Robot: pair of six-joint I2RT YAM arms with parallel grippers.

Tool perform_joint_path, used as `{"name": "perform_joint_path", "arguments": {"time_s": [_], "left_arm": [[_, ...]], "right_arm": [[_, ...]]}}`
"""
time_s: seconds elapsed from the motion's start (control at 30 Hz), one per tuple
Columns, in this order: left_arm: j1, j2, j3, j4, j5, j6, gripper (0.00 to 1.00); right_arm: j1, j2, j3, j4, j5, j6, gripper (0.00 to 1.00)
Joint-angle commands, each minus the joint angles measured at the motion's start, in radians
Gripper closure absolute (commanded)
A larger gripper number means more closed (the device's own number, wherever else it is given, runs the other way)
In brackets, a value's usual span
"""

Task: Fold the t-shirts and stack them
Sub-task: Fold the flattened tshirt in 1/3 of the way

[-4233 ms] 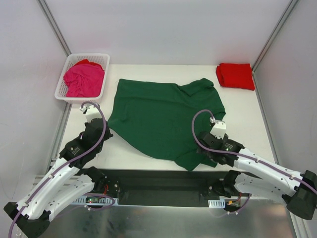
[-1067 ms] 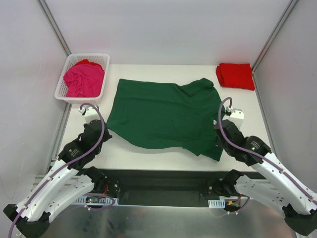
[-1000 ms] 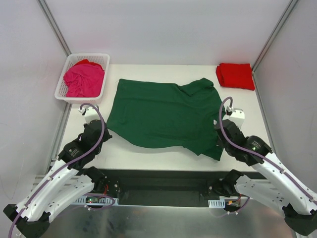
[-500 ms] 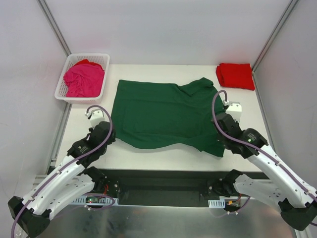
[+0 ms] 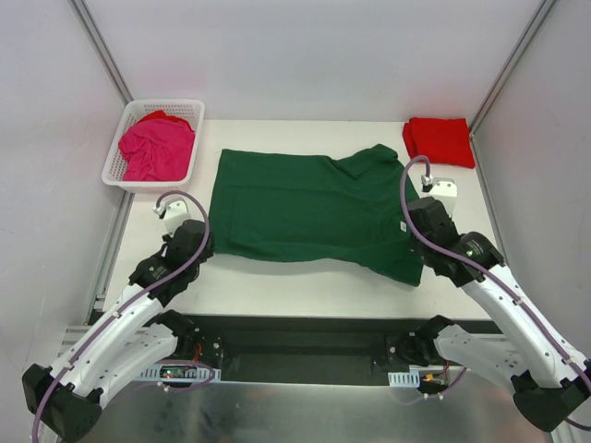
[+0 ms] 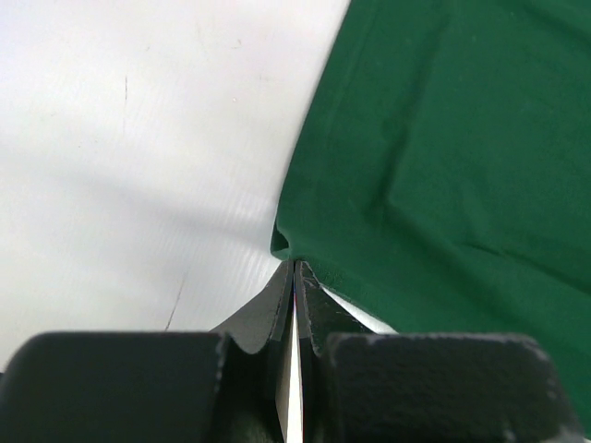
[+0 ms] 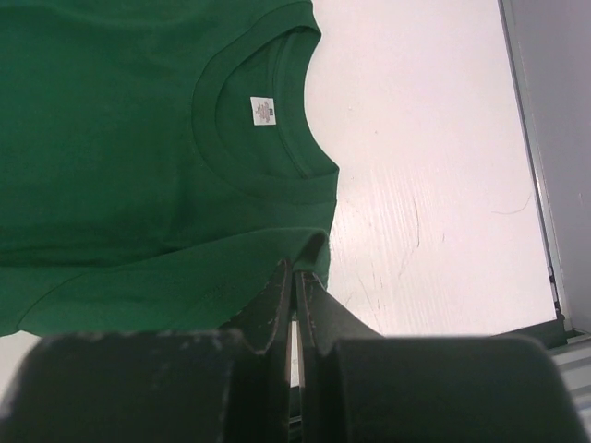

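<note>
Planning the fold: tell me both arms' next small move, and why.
Probably lift and fold the near edge toward the far edge: left gripper pinches a hem corner, right gripper the fabric beside the collar of the spread dark green cotton t-shirt.

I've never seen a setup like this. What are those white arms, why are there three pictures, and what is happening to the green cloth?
These are two robot arms bolted at the near edge of a white table, each ending in a two-finger gripper. The wide picture comes from a fixed camera above and behind them. The two close-ups come from a small camera on each wrist, so each gripper's own fingers show at the bottom.

A dark green cotton t-shirt lies spread on the table. The left gripper is shut on its near left corner. The right gripper is shut on an edge close to the collar.

A folded bright red t-shirt sits at the far right corner. A crumpled magenta pink t-shirt lies in a white plastic lattice basket at far left.
</note>
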State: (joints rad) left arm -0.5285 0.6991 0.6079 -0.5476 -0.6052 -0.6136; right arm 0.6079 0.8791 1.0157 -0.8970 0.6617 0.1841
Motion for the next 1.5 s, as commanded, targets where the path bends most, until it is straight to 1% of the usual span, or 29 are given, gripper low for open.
{"name": "perform_joint_path", "arguments": {"time_s": [0.0,0.23,0.47,0.67,0.8,1.13,1.47], "left_arm": [[0.053,0.016,-0.008,0.077,0.007,0.034,1.0],[0.117,0.06,-0.013,0.15,0.039,0.063,1.0],[0.145,0.146,0.0,0.232,0.038,0.095,1.0],[0.171,0.221,0.033,0.294,0.042,0.129,1.0],[0.211,0.257,0.067,0.324,0.056,0.152,1.0],[0.294,0.338,0.131,0.379,0.107,0.183,1.0],[0.309,0.425,0.168,0.426,0.137,0.19,1.0]], "right_arm": [[-0.037,0.017,0.034,0.053,-0.034,-0.066,0.99],[-0.111,0.052,0.018,0.108,-0.111,-0.115,0.99],[-0.171,0.093,0.018,0.168,-0.158,-0.153,0.99],[-0.227,0.149,0.043,0.199,-0.215,-0.178,0.99],[-0.257,0.176,0.057,0.211,-0.24,-0.212,0.99],[-0.278,0.219,0.058,0.231,-0.264,-0.213,0.99],[-0.29,0.267,0.084,0.253,-0.254,-0.213,0.99]]}}
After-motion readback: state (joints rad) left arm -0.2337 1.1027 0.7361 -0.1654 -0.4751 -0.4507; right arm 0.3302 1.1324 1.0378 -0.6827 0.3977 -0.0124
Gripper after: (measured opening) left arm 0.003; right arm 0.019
